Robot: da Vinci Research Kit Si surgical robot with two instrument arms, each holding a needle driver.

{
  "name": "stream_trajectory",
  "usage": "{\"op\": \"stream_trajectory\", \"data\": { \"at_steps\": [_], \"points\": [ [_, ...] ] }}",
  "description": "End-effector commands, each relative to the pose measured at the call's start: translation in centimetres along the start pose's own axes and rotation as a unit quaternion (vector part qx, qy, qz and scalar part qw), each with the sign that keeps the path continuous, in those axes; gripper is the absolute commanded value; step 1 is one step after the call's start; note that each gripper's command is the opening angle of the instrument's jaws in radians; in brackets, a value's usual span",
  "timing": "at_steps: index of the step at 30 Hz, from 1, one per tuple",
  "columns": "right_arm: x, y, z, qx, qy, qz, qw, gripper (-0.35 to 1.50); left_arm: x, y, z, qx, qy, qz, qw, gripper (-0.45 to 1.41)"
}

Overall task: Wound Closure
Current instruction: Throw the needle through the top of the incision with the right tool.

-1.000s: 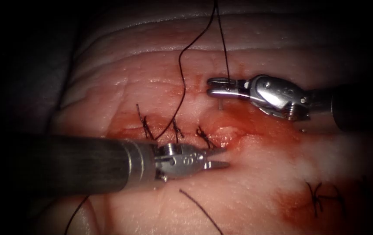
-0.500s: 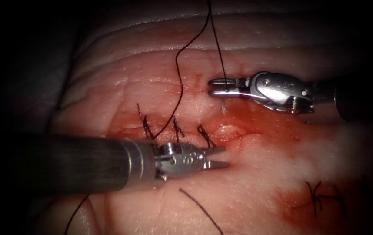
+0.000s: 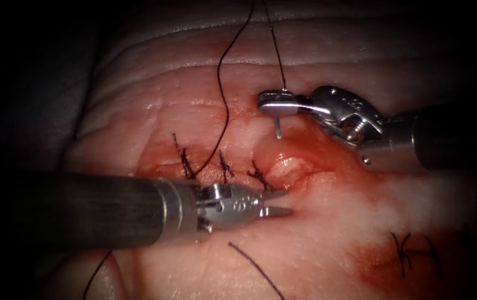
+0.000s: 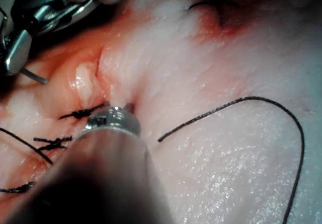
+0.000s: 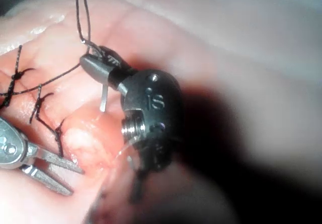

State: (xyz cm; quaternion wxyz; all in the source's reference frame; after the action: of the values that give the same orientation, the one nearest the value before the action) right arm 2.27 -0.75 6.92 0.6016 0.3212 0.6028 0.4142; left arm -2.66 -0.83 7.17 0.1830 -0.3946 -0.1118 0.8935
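My right tool (image 3: 274, 105) hovers over the tissue (image 3: 327, 222) just beyond the cut (image 3: 289, 166), jaws shut on the curved needle (image 3: 278, 129) close to its thread end. A short length of needle (image 5: 103, 98) hangs below the jaws, and its lower end goes into the tissue. The thread (image 3: 274, 50) rises from the jaws out of view. My left tool (image 3: 281, 201) lies low in front of the cut, just right of the third stitch (image 3: 259, 176), with its jaws open and holding nothing. The wrist view shows both open fingers (image 5: 53, 171) beside the gaping edge.
Three tied stitches (image 3: 185, 158) close the left part of the cut. Red fluid (image 3: 333, 161) stains the tissue to the right. A loose thread end (image 3: 252, 269) lies in front, and its long curve (image 4: 236, 105) crosses the near tissue. Another knot (image 3: 402, 253) sits at lower right.
The right tool has turned at its wrist and lifted slightly up and left with the needle, so more needle shows below its jaws. The left tool has stayed put.
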Motion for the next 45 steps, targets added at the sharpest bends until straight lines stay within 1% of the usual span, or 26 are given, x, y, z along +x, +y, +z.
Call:
{"op": "stream_trajectory", "data": {
  "at_steps": [1, 5, 6, 8, 11, 18, 20, 21, 22, 23, 24, 25, 27, 29, 30, 31, 32, 38, 42, 43, 44, 45],
  "points": [
    [-0.09, 0.02, 0.1, -0.001, -0.012, 0.031, 0.999, -0.35, -0.01, 0.01, 0.07, -0.001, 0.0, 0.0, 1.0, 0.09],
    [-0.14, 0.01, 0.07, -0.005, -0.027, 0.085, 0.996, -0.35, -0.01, 0.01, 0.07, -0.001, 0.0, 0.0, 1.0, 0.09],
    [-0.17, -0.01, 0.05, -0.005, -0.033, 0.114, 0.993, -0.35, -0.01, 0.01, 0.06, -0.001, 0.0, 0.0, 1.0, 0.09],
    [-0.19, -0.04, 0.03, -0.008, -0.041, 0.134, 0.99, -0.35, -0.01, 0.01, 0.06, -0.001, 0.001, 0.0, 1.0, 0.09],
    [-0.23, -0.11, 0.0, -0.002, -0.045, 0.163, 0.986, -0.35, -0.01, 0.01, 0.06, -0.002, 0.001, 0.0, 1.0, 0.09],
    [-0.35, -0.33, 0.01, 0.023, -0.066, 0.236, 0.969, -0.35, -0.01, 0.01, 0.06, -0.002, 0.001, 0.0, 1.0, 0.09],
    [-0.34, -0.34, 0.02, 0.02, -0.062, 0.237, 0.969, -0.35, -0.01, 0.01, 0.06, -0.002, 0.001, 0.0, 1.0, 0.09],
    [-0.32, -0.34, 0.02, 0.019, -0.045, 0.238, 0.97, -0.35, -0.01, 0.01, 0.06, -0.001, 0.001, 0.0, 1.0, 0.09],
    [-0.3, -0.32, 0.02, 0.019, -0.031, 0.219, 0.975, -0.35, -0.01, 0.01, 0.06, -0.001, 0.001, 0.0, 1.0, 0.09],
    [-0.27, -0.3, 0.03, 0.013, -0.014, 0.2, 0.98, -0.23, -0.01, 0.01, 0.06, -0.001, 0.001, 0.0, 1.0, 0.09],
    [-0.23, -0.25, 0.03, -0.003, 0.004, 0.168, 0.986, 0.44, -0.01, 0.01, 0.06, -0.001, 0.0, 0.0, 1.0, 0.09],
    [-0.18, -0.18, 0.03, -0.028, 0.025, 0.112, 0.993, 1.13, -0.01, 0.01, 0.06, -0.001, 0.0, 0.0, 1.0, 0.09],
    [-0.13, -0.09, 0.02, -0.045, 0.038, 0.069, 0.996, 1.23, -0.01, 0.01, 0.06, -0.001, 0.0, 0.0, 1.0, 0.09],
    [-0.08, 0.01, -0.03, -0.062, 0.043, 0.034, 0.997, 1.24, -0.01, 0.01, 0.06, -0.002, 0.001, 0.0, 1.0, 0.09],
    [-0.07, 0.04, -0.04, -0.07, 0.045, 0.028, 0.996, 1.23, -0.01, 0.01, 0.06, -0.002, 0.001, 0.0, 1.0, 0.09],
    [-0.05, 0.05, -0.06, -0.078, 0.048, 0.026, 0.995, 1.11, -0.01, 0.01, 0.06, -0.002, 0.001, 0.0, 1.0, 0.09],
    [-0.03, 0.08, -0.1, -0.09, 0.05, 0.012, 0.995, 1.06, -0.01, 0.01, 0.05, -0.002, 0.001, 0.0, 1.0, 0.09],
    [0.06, 0.08, -0.17, -0.118, 0.05, -0.036, 0.991, 1.08, -0.01, 0.01, 0.05, -0.002, 0.001, 0.0, 1.0, 0.09],
    [0.1, 0.05, -0.17, -0.13, 0.051, -0.047, 0.989, 1.04, -0.01, 0.02, 0.05, -0.002, 0.001, 0.0, 1.0, 0.09],
    [0.1, 0.02, -0.15, -0.128, 0.051, -0.046, 0.989, 0.91, 0.0, 0.02, 0.05, -0.002, 0.001, 0.0, 1.0, 0.09],
    [0.1, 0.01, -0.15, -0.129, 0.051, -0.046, 0.989, 0.82, 0.0, 0.02, 0.04, -0.002, 0.001, 0.0, 1.0, 0.09],
    [0.09, 0.0, -0.14, -0.129, 0.051, -0.046, 0.989, 0.67, 0.0, 0.02, 0.04, -0.002, 0.001, 0.0, 1.0, 0.09]
  ]
}}
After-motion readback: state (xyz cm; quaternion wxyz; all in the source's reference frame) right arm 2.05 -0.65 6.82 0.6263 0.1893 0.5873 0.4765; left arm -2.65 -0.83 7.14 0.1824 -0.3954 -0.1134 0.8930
